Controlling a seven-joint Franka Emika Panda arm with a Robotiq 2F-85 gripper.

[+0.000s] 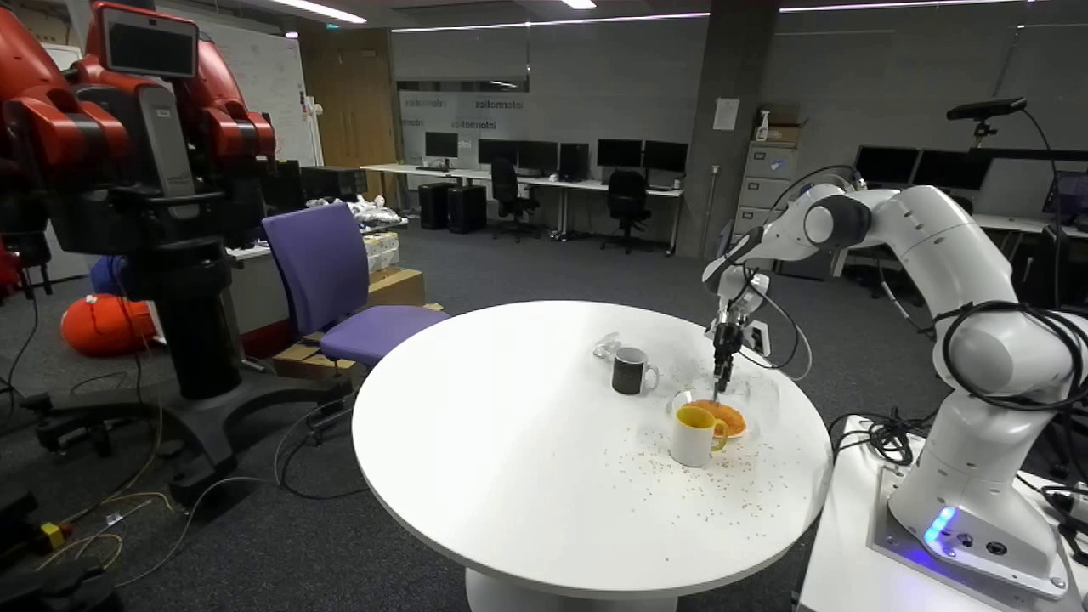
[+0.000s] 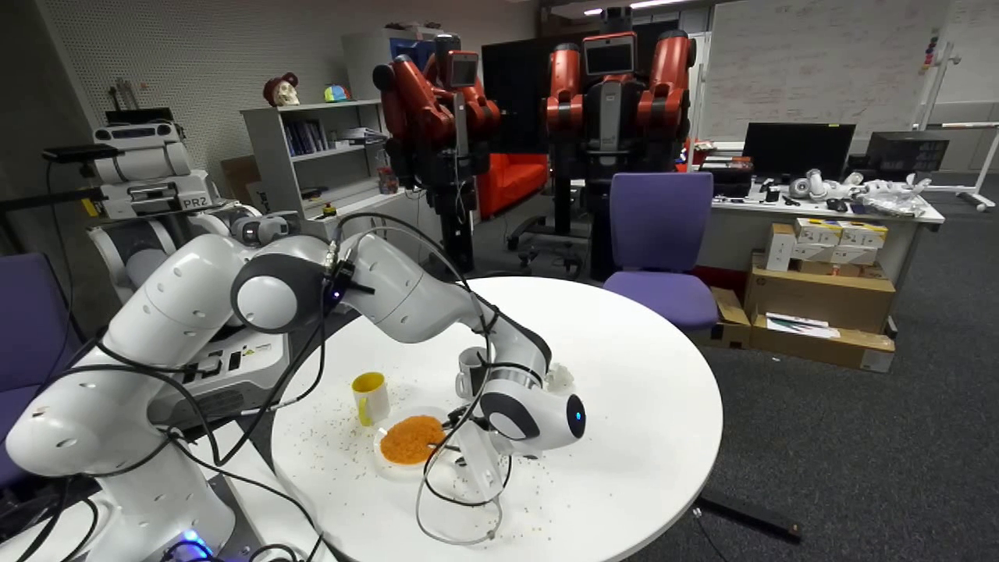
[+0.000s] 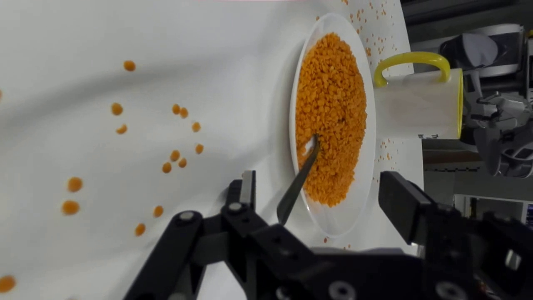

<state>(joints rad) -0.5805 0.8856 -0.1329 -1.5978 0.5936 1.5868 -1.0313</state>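
Metal utensil (image 3: 295,189) in orange grains (image 3: 333,91), near the wide-parted gripper (image 3: 319,186), "PR2" legible on a background robot (image 2: 156,195).

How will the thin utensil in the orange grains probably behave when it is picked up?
The utensil looks slim and perhaps metallic, so probably stiff and light. Being narrow, it might twist when gripped. With one end among loose orange grains, it may scatter some.

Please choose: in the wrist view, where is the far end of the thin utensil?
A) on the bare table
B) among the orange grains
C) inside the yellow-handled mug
B, because the utensil crosses the rim of the plate and ends in the orange grains.
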